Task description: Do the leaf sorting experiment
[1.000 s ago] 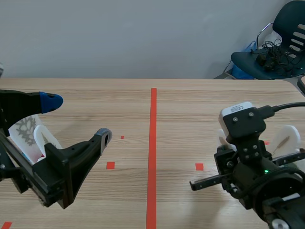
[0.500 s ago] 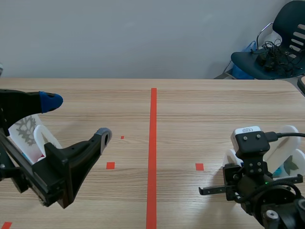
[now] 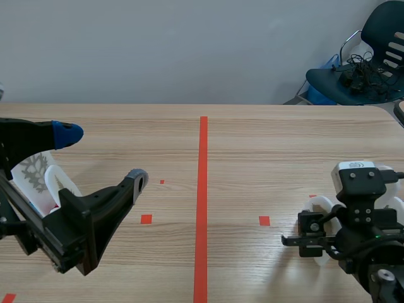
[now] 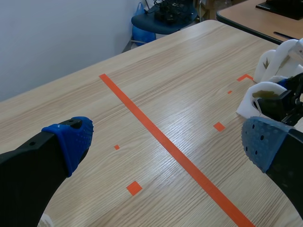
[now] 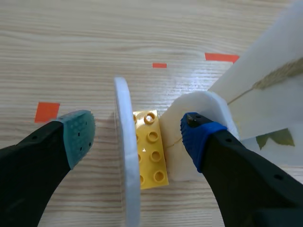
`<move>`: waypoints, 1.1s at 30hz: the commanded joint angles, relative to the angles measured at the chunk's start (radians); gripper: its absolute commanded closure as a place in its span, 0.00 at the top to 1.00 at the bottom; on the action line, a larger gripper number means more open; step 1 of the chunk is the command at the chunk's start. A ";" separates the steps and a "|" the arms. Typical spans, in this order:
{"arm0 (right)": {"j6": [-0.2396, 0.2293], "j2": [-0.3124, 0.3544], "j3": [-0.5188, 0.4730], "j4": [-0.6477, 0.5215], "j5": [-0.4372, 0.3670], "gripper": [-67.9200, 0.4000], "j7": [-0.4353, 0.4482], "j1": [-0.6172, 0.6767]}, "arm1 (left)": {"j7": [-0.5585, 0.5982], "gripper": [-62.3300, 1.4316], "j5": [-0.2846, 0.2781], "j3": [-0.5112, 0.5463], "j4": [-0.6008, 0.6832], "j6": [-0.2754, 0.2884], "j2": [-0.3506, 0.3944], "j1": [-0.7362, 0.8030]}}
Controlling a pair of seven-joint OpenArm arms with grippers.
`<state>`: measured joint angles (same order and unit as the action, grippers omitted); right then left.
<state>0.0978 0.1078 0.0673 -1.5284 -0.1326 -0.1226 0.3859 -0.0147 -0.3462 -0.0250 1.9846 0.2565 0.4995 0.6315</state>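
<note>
In the right wrist view a white leaf card (image 5: pixel 127 156) stands edge-on in a yellow brick base (image 5: pixel 150 149) on the table. My right gripper (image 5: pixel 137 135) is open around it, one pad on each side with gaps. A second white card (image 5: pixel 201 101) stands just behind the blue-padded finger. A larger card with a dried leaf (image 5: pixel 265 85) leans beside it. In the scene view the right gripper (image 3: pixel 315 237) is low at the right, among the white cards (image 3: pixel 319 205). My left gripper (image 3: pixel 101 156) hangs open and holds nothing, next to a snowflake-patterned card (image 3: pixel 31 173).
A red tape line (image 3: pixel 202 202) runs down the table's middle, with small red squares (image 3: pixel 146 219) on either side. The left wrist view shows the right arm's cards (image 4: pixel 265 90) ahead of the left gripper (image 4: pixel 168 142). A dark chair (image 3: pixel 360 69) stands beyond the table's far right corner.
The right arm has moved right and downward, bringing its card to the table near the other cards. Its fingers, shut before, now stand apart. The left arm has not moved.
</note>
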 commanded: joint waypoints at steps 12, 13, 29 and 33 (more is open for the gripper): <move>0.005 0.012 -0.001 -0.377 -0.011 0.81 -0.081 -0.020 | 0.018 1.00 -0.010 0.002 0.010 0.027 0.003 -0.003; 0.003 0.016 -0.001 -0.406 -0.011 0.82 -0.109 -0.018 | 0.018 1.00 -0.010 0.002 0.010 0.027 0.003 -0.003; -0.253 0.151 0.050 -0.674 -0.102 1.00 -0.156 0.237 | 0.017 1.00 -0.010 0.002 0.010 0.027 0.002 -0.003; -0.253 0.170 0.050 -0.697 -0.077 1.00 -0.156 0.280 | 0.017 1.00 -0.010 0.002 0.010 0.027 0.002 -0.003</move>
<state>-0.1616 0.2718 0.1257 -2.2490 -0.2070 -0.2867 0.6590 -0.0113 -0.3462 -0.0250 1.9846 0.2852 0.4995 0.6315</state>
